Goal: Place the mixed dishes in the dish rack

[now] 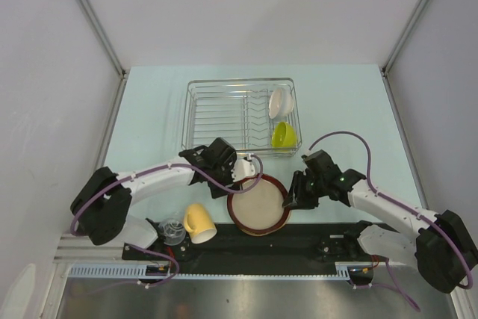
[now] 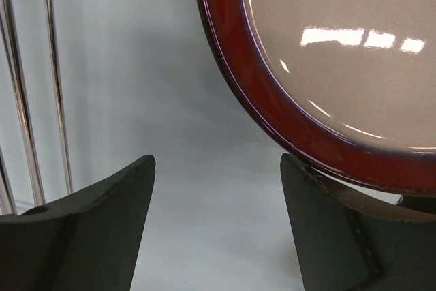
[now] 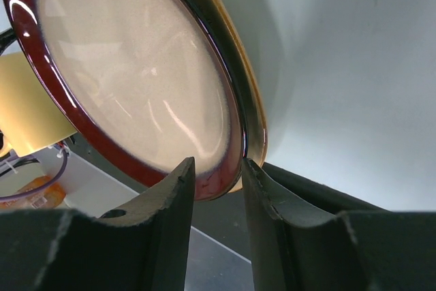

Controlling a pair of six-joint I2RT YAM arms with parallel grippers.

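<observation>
Plate: The dark red-rimmed beige plate (image 1: 259, 205) sat between the two arms, near the front of the dish rack (image 1: 239, 81). It did not lie flat on the bench (image 1: 149, 125).
Material: It was glazed ceramic, round, shallow and stiff, with a glossy rim catching glare and a tan underside edge.
Handling: I judged it heavy for its thinness, slick, and quick to chip. The rim was the only place to hold it, with the pads set well past the lip, since a hold on one edge would let it swing.
Right pincer (image 3: 216, 165): It straddled the plate's right rim with a narrow gap, one finger on the face and one on the underside. I could not tell whether it was pressing.
Left pincer (image 2: 218, 168): It was wide open and empty, with the plate's rim just above one finger.
Rack: It was silver wire with upright dividers, and a white bowl (image 1: 279, 100) and a lime-green bowl (image 1: 284, 135) stood at its right end.
Waiting: The yellow mug (image 1: 199, 222) and small clear glass (image 1: 172, 231) were near the left arm's base.
</observation>
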